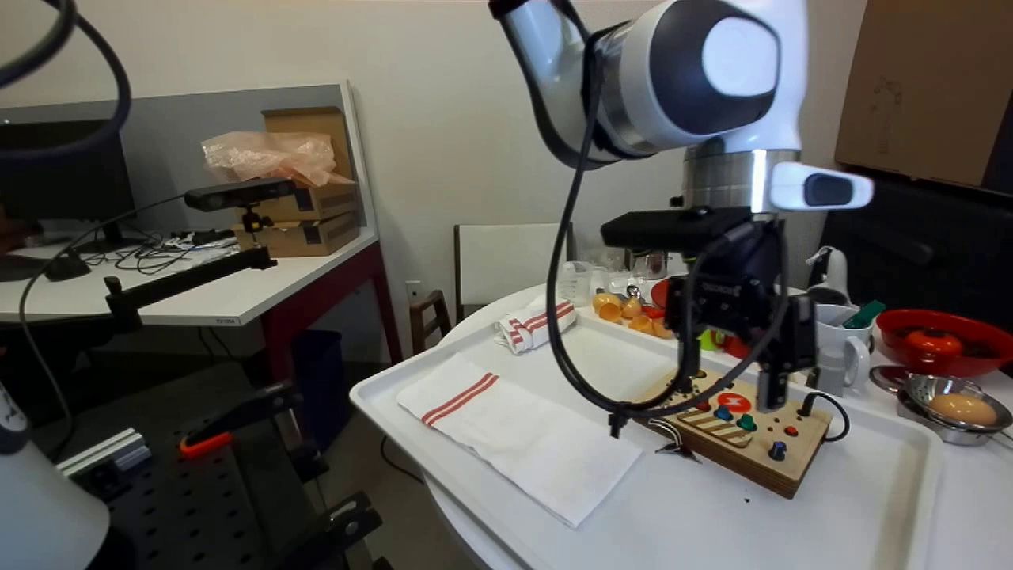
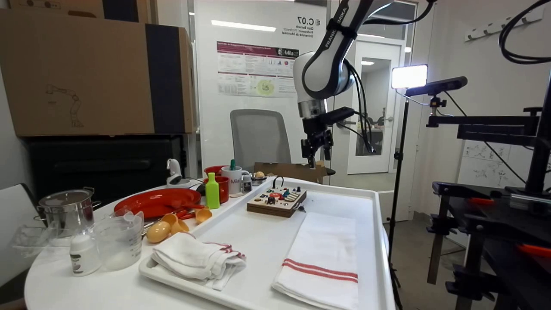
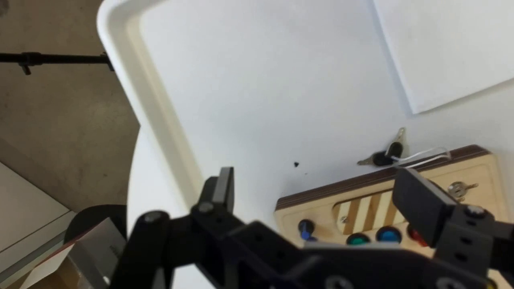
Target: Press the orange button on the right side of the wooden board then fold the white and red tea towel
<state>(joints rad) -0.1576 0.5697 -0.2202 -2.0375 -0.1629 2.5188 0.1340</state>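
Observation:
The wooden board (image 1: 756, 457) lies on a white tray, with coloured buttons and knobs and a dark cable. It also shows in an exterior view (image 2: 269, 210) and, partly behind my fingers, in the wrist view (image 3: 325, 218). A small red button (image 1: 791, 431) sits near its right end; the wrist view hides it. The white and red tea towel (image 1: 522, 435) lies flat beside the board, two red stripes near one end; it also shows in an exterior view (image 2: 325, 241) and the wrist view (image 3: 453, 52). My gripper (image 2: 320, 158) is open and empty, above the tray near the board's cable end (image 3: 315, 172).
The white tray (image 2: 241, 230) has a raised rim. A crumpled red-striped cloth (image 2: 196, 258) lies at its corner. Keys (image 3: 383, 156) lie against the board. Beside the tray stand a mug (image 2: 232, 178), a green bottle (image 2: 212, 193), egg shapes (image 2: 158, 231) and a red bowl (image 1: 942, 348).

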